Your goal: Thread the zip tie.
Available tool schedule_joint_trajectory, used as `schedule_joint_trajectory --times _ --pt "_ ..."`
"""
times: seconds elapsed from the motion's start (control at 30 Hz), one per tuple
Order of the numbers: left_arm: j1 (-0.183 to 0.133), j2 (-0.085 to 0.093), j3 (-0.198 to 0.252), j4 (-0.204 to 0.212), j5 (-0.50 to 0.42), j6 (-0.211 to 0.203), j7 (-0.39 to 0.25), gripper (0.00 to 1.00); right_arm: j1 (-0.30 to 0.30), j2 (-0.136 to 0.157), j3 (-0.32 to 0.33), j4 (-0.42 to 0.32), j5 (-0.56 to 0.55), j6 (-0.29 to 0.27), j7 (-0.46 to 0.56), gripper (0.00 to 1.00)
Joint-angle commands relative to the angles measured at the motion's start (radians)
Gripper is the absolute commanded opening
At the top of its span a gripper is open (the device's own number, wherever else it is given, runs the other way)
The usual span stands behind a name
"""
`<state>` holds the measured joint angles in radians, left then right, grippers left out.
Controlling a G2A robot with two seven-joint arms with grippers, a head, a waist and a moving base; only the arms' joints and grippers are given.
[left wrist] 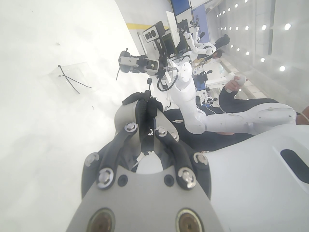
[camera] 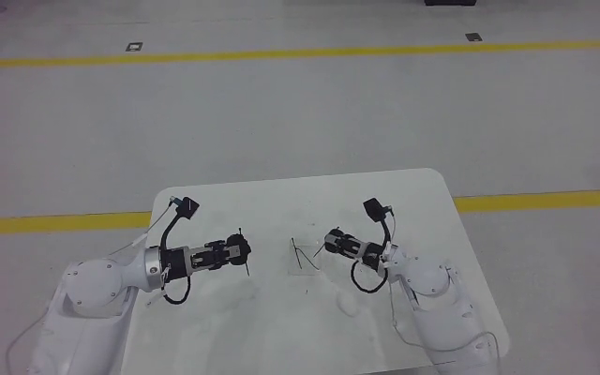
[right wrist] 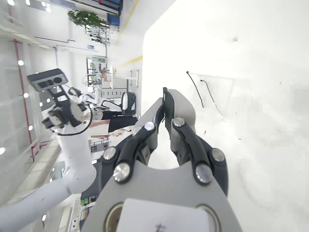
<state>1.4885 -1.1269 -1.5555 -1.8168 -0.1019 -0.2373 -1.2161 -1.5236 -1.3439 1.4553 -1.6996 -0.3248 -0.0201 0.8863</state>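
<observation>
My left gripper [camera: 244,250] [left wrist: 146,97] is shut on a thin black zip tie [camera: 247,265]; the tie's head [left wrist: 149,81] sticks out past the fingertips. My right gripper [camera: 329,237] [right wrist: 165,96] is shut on another black zip tie [left wrist: 117,73], which hangs from its fingers and shows as a short line [camera: 321,250] in the top view. The two grippers face each other above the white table [camera: 300,197], a wide gap apart. Between them, two loose zip ties [camera: 300,253] [left wrist: 72,82] [right wrist: 196,89] lie crossed on a clear flat tray [left wrist: 78,69] [right wrist: 225,90].
The table top around the tray is bare white, with a few small dark specks [left wrist: 93,107]. Its rounded far corners [camera: 433,176] and edges lie well beyond both grippers. Past the table is grey floor with yellow lines [camera: 281,53].
</observation>
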Motion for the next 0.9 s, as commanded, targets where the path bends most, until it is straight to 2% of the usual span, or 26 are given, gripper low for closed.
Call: schedule_joint_trajectory --times 0.0,0.33,0.43,0.6,0.73,0.87 --pt "0.000 0.000 0.000 0.000 0.000 0.000 0.000 0.00 0.001 0.000 -0.001 0.001 -0.002 0.004 0.000 0.00" --pt "0.000 0.000 0.000 0.000 0.000 0.000 0.000 0.00 0.000 0.000 0.001 -0.002 0.007 -0.001 -0.009 0.00" --pt "0.000 0.000 0.000 0.000 0.000 0.000 0.000 0.00 -0.022 0.009 0.051 -0.022 0.059 -0.063 -0.008 0.00" --pt "0.000 0.000 0.000 0.000 0.000 0.000 0.000 0.00 -0.058 0.029 0.168 -0.057 0.212 -0.183 0.052 0.00" --pt "0.000 0.000 0.000 0.000 0.000 0.000 0.000 0.00 -0.073 0.041 0.221 -0.078 0.322 -0.252 0.109 0.00" --pt "0.000 0.000 0.000 0.000 0.000 0.000 0.000 0.00 -0.071 0.050 0.238 -0.094 0.393 -0.279 0.138 0.00"
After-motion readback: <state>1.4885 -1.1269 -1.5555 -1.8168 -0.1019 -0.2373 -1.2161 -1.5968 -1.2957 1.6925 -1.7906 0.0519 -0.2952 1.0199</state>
